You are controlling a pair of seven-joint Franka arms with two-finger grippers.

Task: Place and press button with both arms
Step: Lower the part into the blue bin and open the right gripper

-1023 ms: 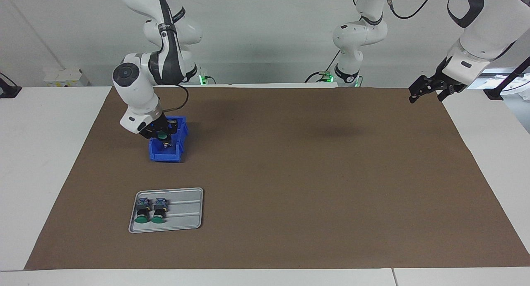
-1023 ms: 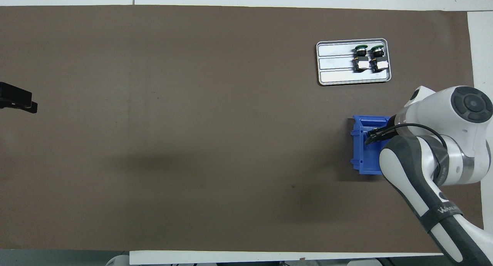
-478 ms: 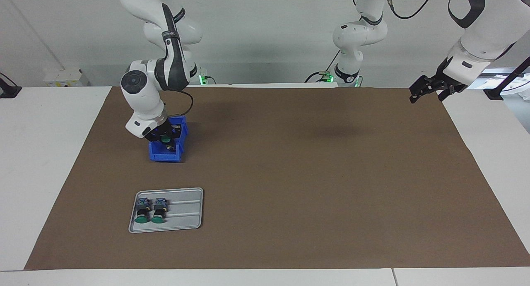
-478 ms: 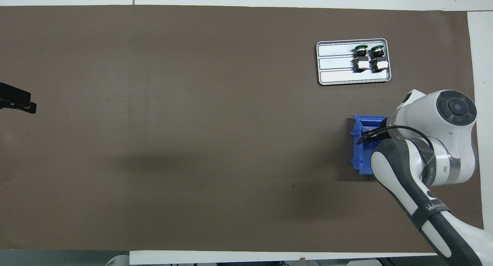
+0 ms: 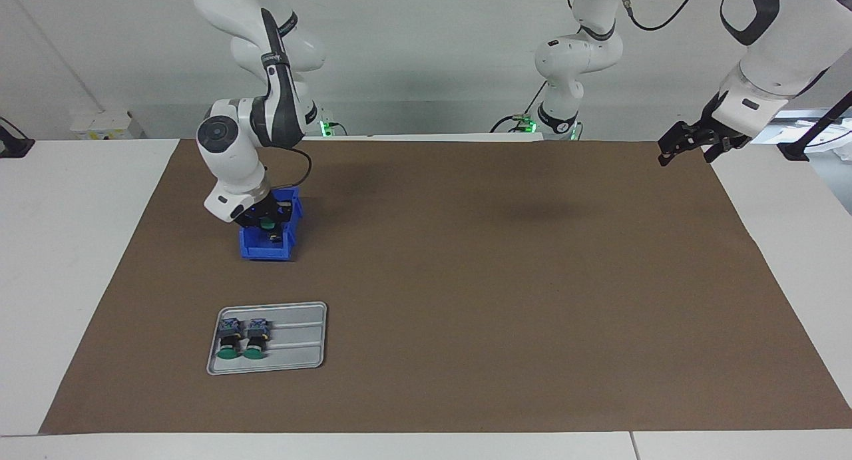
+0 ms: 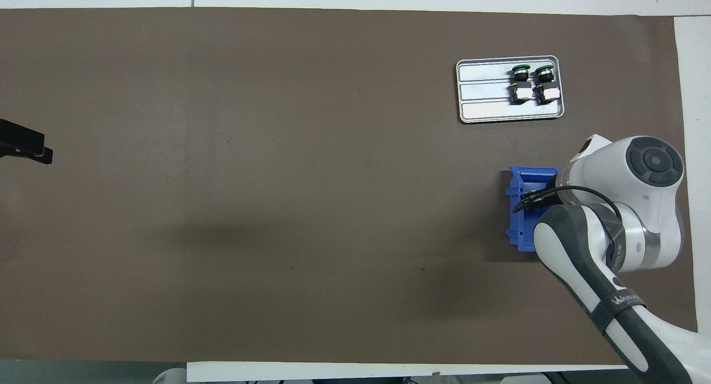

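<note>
My right gripper [image 5: 267, 228] reaches down into a blue bin [image 5: 265, 252] and is shut on a button [image 5: 268, 224], whose green cap shows between the fingers. In the overhead view the right arm's wrist covers part of that gripper and part of the bin [image 6: 515, 217]. Two more buttons [image 5: 229, 340] [image 5: 255, 339] lie side by side on a grey tray [image 5: 299, 340], farther from the robots than the bin. They show again in the overhead view as buttons [image 6: 520, 84] [image 6: 543, 84] on the tray [image 6: 483, 89]. My left gripper [image 5: 685, 150] hangs open and waits near the brown mat's edge at the left arm's end, and only the left gripper's tip [image 6: 25, 148] enters the overhead view.
A brown mat [image 5: 499, 280] covers most of the white table [image 5: 66, 247]. Bin and tray both stand toward the right arm's end. The right arm's elbow and cable hang above the bin.
The right arm's wrist has swung a little toward the table's middle, and its gripper with the green cap has shifted slightly lower in the bin. The left arm has not moved.
</note>
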